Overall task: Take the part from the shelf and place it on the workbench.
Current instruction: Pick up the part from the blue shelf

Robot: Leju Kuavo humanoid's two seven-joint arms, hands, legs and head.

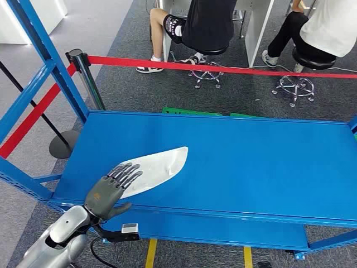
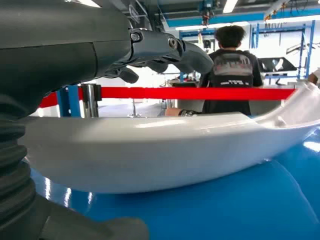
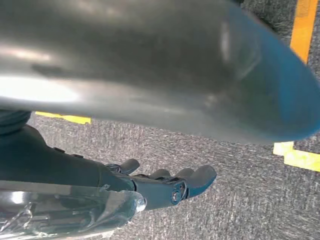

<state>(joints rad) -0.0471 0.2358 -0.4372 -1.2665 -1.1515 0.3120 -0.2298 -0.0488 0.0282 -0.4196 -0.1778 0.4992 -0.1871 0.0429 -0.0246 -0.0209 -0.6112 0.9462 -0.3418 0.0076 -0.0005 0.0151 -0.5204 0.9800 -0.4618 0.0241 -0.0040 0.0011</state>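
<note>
A long white curved part (image 1: pixel 158 167) lies on the blue shelf board (image 1: pixel 261 162), left of the middle, its pointed end toward the back right. My left hand (image 1: pixel 110 190) reaches over the part's near end. Its fingers (image 2: pixel 166 50) stretch out above the part (image 2: pixel 158 150) with a gap showing beneath them, and the thumb (image 2: pixel 94 225) sits below, by the shelf's front edge. Nothing is clamped. My right hand (image 3: pixel 162 187) hangs over the grey carpet with its fingers stretched out and holds nothing.
A blue shelf upright (image 1: pixel 46 61) rises at the left. Behind the shelf a red barrier belt (image 1: pixel 218 67) runs from a black post (image 1: pixel 86 78). Two people sit on stools (image 1: pixel 208 70) beyond it. Yellow lines (image 1: pixel 150 254) mark the floor below.
</note>
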